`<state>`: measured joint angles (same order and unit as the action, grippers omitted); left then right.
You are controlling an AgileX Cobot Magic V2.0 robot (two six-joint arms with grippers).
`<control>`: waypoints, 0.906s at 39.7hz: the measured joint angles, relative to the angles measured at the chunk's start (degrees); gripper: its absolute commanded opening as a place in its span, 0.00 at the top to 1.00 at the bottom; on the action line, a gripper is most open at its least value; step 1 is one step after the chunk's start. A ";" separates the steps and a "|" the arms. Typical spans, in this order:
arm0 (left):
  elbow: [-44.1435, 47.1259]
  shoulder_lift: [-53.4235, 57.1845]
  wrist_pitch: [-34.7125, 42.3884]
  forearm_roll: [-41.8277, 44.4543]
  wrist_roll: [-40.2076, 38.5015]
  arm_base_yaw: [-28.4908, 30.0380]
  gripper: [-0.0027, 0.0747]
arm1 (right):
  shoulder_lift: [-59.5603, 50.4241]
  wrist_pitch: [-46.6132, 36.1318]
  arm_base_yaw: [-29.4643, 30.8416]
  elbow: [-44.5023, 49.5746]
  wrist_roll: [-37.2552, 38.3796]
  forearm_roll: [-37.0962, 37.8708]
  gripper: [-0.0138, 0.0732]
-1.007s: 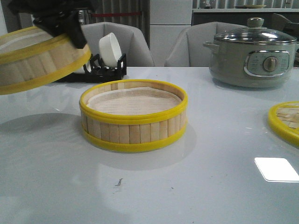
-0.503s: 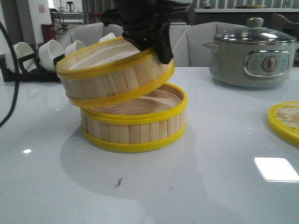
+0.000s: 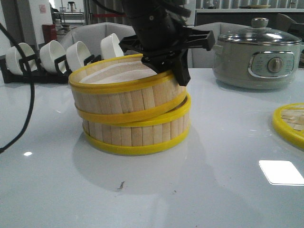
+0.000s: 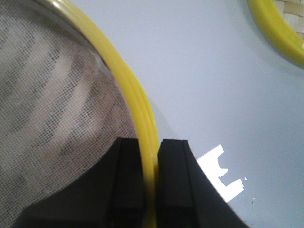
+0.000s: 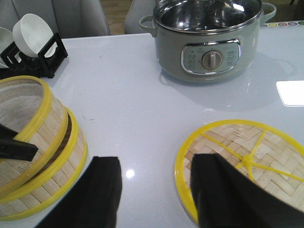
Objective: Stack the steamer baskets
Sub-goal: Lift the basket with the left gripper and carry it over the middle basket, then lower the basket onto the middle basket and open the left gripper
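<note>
Tool, left (image 4: 151,190): we have it clenched on the right-hand rim of the upper steamer basket (image 3: 124,92), one finger inside the wall and one outside
Tool, right (image 5: 154,190): we hold it spread and carrying nothing, low over the worktop (image 3: 213,180), near the woven lid (image 5: 244,164) at the right
Upper basket: we see it tilted, its left side down on the lower steamer basket (image 3: 137,133) and its right side raised, so it overhangs a little to the left
Lower basket: flat on the worktop, mid-scene, with the cooker (image 3: 256,57) far right and the bowl rack (image 3: 52,59) far left
Step in hand: we judge this the setting-down, with the baskets touching but not yet nested
Next move: we think it calls for nudging the upper basket rightward, levelling it until the yellow rims meet all round, then letting go of the wall
Risk: we judge that releasing while tilted could leave it askew
</note>
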<state>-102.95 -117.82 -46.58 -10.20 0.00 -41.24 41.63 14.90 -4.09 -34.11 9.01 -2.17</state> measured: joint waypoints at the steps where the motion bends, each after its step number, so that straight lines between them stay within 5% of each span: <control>1: 0.00 0.00 0.15 0.00 0.00 0.00 0.85 | 0.00 0.00 0.00 0.00 0.00 0.00 0.33; 36: 0.00 -0.66 2.06 -1.50 0.00 -0.48 0.85 | 0.08 0.09 0.00 0.00 0.00 0.00 0.33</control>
<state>-102.95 -118.48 -44.52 -11.69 0.00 -41.72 41.72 15.00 -4.09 -34.11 9.01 -2.17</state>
